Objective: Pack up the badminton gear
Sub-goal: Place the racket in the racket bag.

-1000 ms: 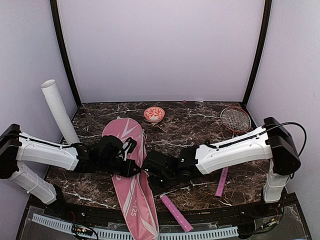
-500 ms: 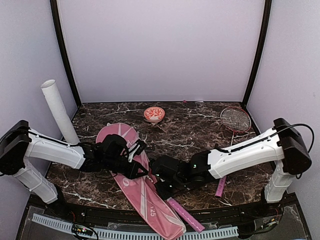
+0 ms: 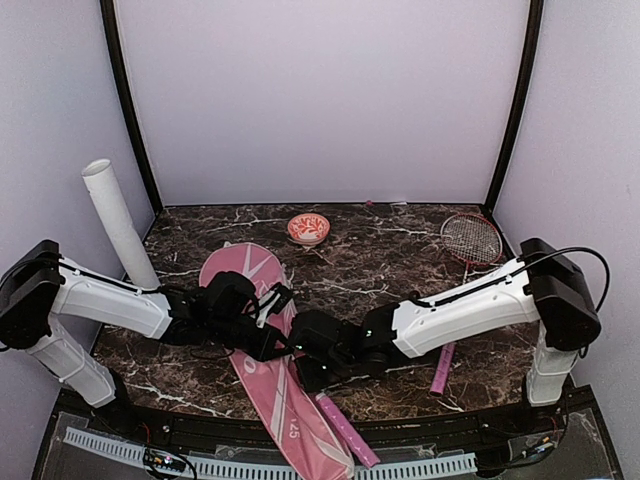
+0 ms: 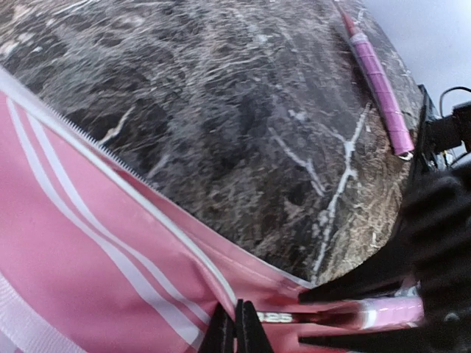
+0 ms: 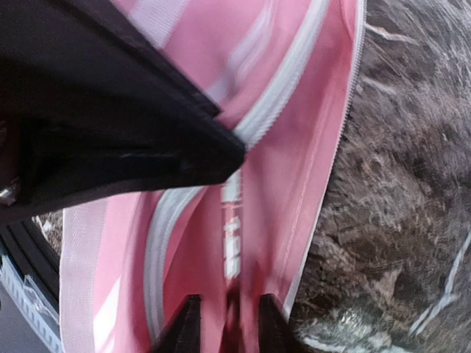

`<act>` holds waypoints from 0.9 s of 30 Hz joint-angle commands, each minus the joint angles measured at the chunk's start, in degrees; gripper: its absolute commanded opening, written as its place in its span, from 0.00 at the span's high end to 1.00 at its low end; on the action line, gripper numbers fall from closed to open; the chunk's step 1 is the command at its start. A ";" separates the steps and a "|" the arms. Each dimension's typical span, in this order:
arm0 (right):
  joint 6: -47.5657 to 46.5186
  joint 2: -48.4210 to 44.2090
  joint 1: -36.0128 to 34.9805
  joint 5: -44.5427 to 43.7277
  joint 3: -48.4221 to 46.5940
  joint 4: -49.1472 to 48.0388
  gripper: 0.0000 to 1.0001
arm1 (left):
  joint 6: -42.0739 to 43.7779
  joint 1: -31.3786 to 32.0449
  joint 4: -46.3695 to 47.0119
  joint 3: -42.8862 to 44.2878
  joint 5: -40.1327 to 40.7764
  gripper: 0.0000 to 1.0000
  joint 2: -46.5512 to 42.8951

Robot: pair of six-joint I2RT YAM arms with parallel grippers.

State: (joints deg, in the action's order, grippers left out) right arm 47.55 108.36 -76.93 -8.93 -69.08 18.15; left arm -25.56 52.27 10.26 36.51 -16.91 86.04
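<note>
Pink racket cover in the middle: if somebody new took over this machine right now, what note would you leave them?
Left gripper: shut on the pink cover's zipper edge.
Right gripper: fingers astride the first racket's shaft at the cover's opening; clamped or not, I cannot tell.
That racket is partly inside, pink handle sticking out. The second racket lies at the far right; the white tube stands tilted at the far left. No shuttlecocks in view.
Done: nothing fully packed. Left: seat that racket, add the second, zip up, deal with the tube.
</note>
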 commanded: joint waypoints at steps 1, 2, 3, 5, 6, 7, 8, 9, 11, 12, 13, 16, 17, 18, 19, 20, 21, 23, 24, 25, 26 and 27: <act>-0.26 -2.76 0.34 1.65 -0.09 -3.63 0.63 | -3.31 0.02 -3.49 0.18 6.46 1.00 -1.87; -0.44 -3.79 0.34 2.45 0.85 -3.93 0.57 | -3.82 0.02 -3.72 0.07 7.24 1.00 -2.03; -0.67 -5.12 0.28 3.25 1.86 -4.30 0.52 | -4.25 0.02 -3.64 -0.07 7.70 1.00 -2.21; -1.10 -7.63 0.24 5.56 4.74 -4.55 0.45 | -4.99 0.03 -3.29 -0.28 8.13 1.00 -2.64; -1.37 -8.87 0.25 7.00 6.26 -4.63 0.43 | -5.35 0.02 -3.25 -0.25 8.39 1.00 -2.84; -1.40 -10.07 0.10 8.34 7.81 -4.62 0.43 | -5.63 0.02 -3.42 -0.22 8.76 1.00 -3.08; -0.98 -11.64 0.06 9.57 9.52 -4.68 0.42 | -5.96 0.02 -3.59 -0.14 9.34 1.00 -3.34; -0.13 -13.12 -0.12 11.19 11.51 -5.14 0.42 | -6.23 0.02 -3.80 -0.13 9.71 1.00 -3.66; 1.45 -15.91 -0.52 14.80 15.68 -6.82 0.42 | -6.61 0.02 -3.62 -0.27 10.18 1.00 -4.30; 2.21 -16.51 -0.84 16.64 17.59 -7.83 0.42 | -6.83 0.02 -3.45 -0.35 10.34 1.00 -4.56; 3.00 -18.11 -1.24 18.19 19.05 -8.79 0.43 | -6.95 0.02 -3.37 -0.46 10.49 1.00 -4.84; 5.60 -19.23 -3.27 20.20 21.28 -9.27 0.47 | -7.11 0.02 -3.40 -0.43 10.74 1.00 -5.08; 6.42 -19.11 -3.92 20.62 21.64 -9.20 0.48 | -7.11 0.02 -3.45 -0.47 10.73 1.00 -5.09; 7.23 -18.94 -4.50 20.88 21.90 -8.97 0.48 | -7.25 0.02 -3.49 -0.48 10.74 1.00 -5.09; 7.93 -18.85 -5.07 20.82 22.02 -8.56 0.48 | -7.30 0.02 -3.50 -0.48 10.71 1.00 -5.14; 8.56 -18.80 -5.46 20.80 22.17 -8.24 0.49 | -7.36 0.02 -3.50 -0.49 10.75 1.00 -5.17; 8.91 -18.80 -5.78 20.90 22.49 -8.15 0.49 | -7.37 0.02 -3.47 -0.52 10.75 1.00 -5.18; 9.82 -18.64 -6.24 21.74 23.45 -8.87 0.49 | -7.41 0.02 -3.41 -0.56 10.75 1.00 -5.27; 10.37 -18.44 -6.30 22.17 23.99 -9.13 0.49 | -7.46 0.05 -3.37 -0.56 10.71 1.00 -5.27; 10.79 -18.11 -6.38 22.67 24.50 -9.65 0.50 | -7.43 0.03 -3.33 -0.56 10.67 1.00 -5.19; 11.03 -17.79 -6.47 23.09 24.79 -10.06 0.50 | -7.37 0.02 -3.32 -0.56 10.55 1.00 -5.18; 11.21 -17.52 -6.62 23.23 24.86 -10.11 0.50 | -7.36 0.02 -3.38 -0.56 10.50 1.00 -5.18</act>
State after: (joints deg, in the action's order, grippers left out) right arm 56.10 90.04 -82.83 11.99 -45.71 10.57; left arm -32.82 52.34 6.85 36.49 -7.20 82.67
